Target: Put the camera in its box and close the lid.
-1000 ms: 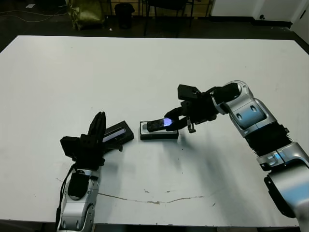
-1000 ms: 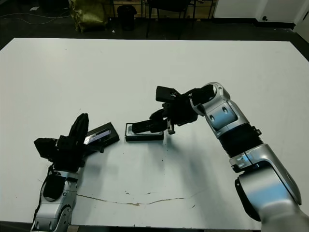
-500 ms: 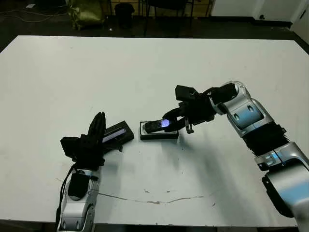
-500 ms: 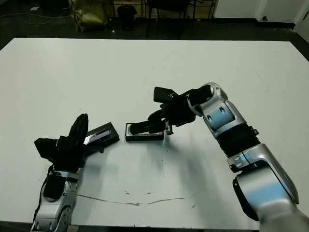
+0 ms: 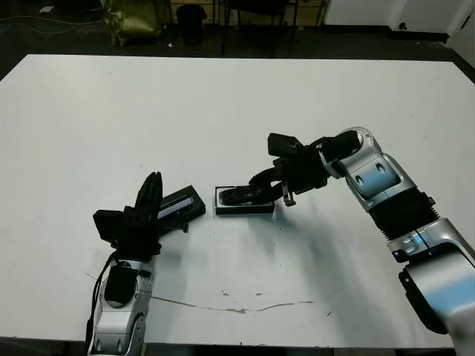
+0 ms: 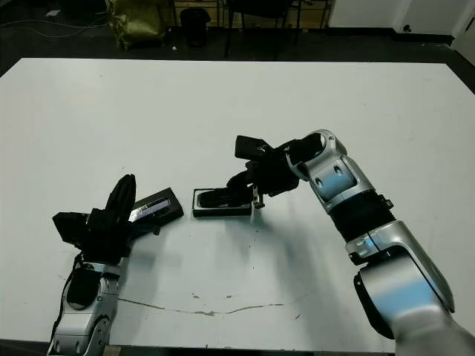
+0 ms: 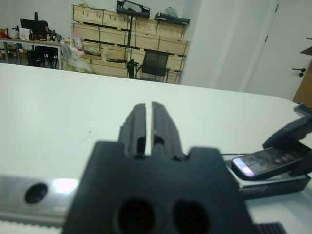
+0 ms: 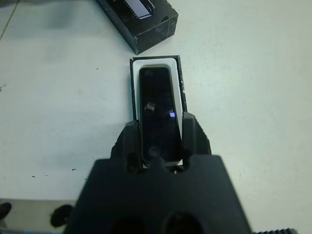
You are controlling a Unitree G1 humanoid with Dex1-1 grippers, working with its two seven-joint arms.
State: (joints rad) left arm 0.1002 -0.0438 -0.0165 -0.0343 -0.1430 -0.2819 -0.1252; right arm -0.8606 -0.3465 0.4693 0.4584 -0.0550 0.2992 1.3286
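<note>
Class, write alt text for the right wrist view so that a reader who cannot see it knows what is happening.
The right claw holds a slim black camera by one end, lined up over the white-lined black box on the white table. Just past the box lies the black lid, partly cut off by the picture's edge.

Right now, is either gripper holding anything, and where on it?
The right gripper pinches the camera by its near end, over the box. The left gripper holds nothing.

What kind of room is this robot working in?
Probably a workshop or lab storeroom: wooden crates stacked along the wall, an office chair, a cluttered desk beyond the white table.
</note>
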